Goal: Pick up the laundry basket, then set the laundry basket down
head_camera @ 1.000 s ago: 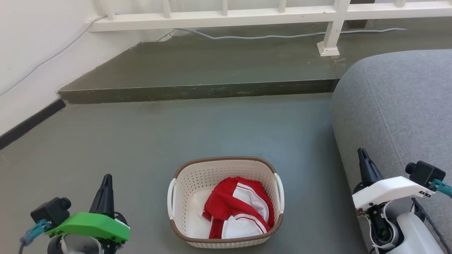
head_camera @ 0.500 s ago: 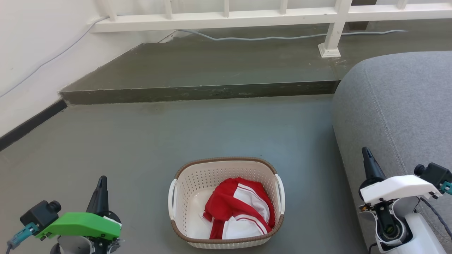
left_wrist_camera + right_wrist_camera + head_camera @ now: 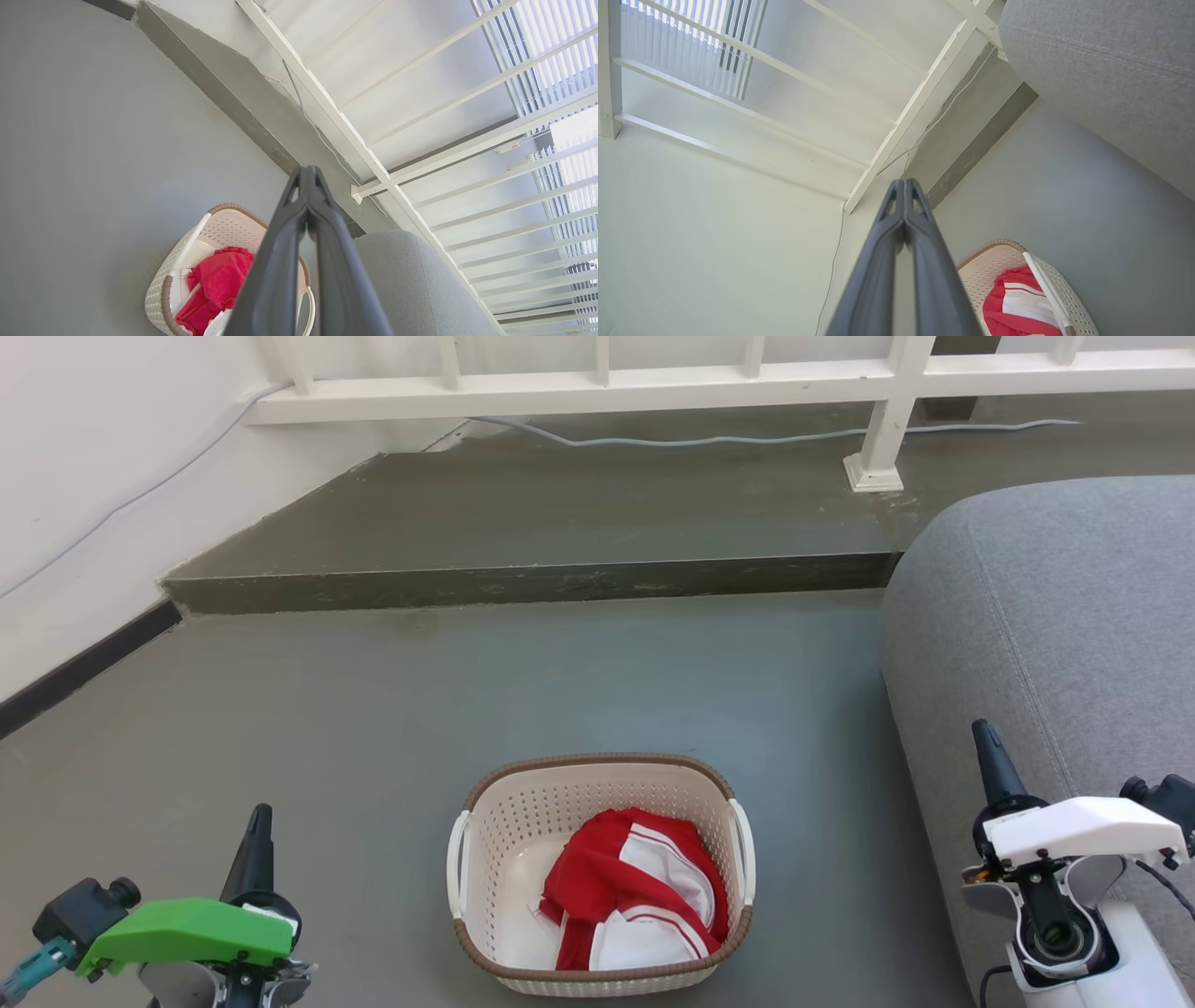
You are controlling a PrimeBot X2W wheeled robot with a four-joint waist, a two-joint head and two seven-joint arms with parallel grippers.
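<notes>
On the floor [image 3: 373, 709], the laundry basket [image 3: 579, 803] sits between — and well apart from — both jaws, each clenched empty.

The grey floor [image 3: 373, 709] bears the laundry basket [image 3: 579, 803] beside a grey sofa [image 3: 1046, 616].

The grey floor [image 3: 373, 709] lay bare to the left of the laundry basket [image 3: 597, 761] and above it in the frame, so there was lots of room there. On the right a big grey sofa [image 3: 1046, 616] stood near the basket, with just a strip of floor between them. The right hand [image 3: 983, 737] hung in front of the sofa at the lower right. The left hand [image 3: 259, 821], at the lower left, had open floor around it. A red and white cloth [image 3: 644, 896] filled part of the basket. A low step [image 3: 523, 581] crossed the middle of the frame, with a white railing [image 3: 597, 378] along the top.
</notes>
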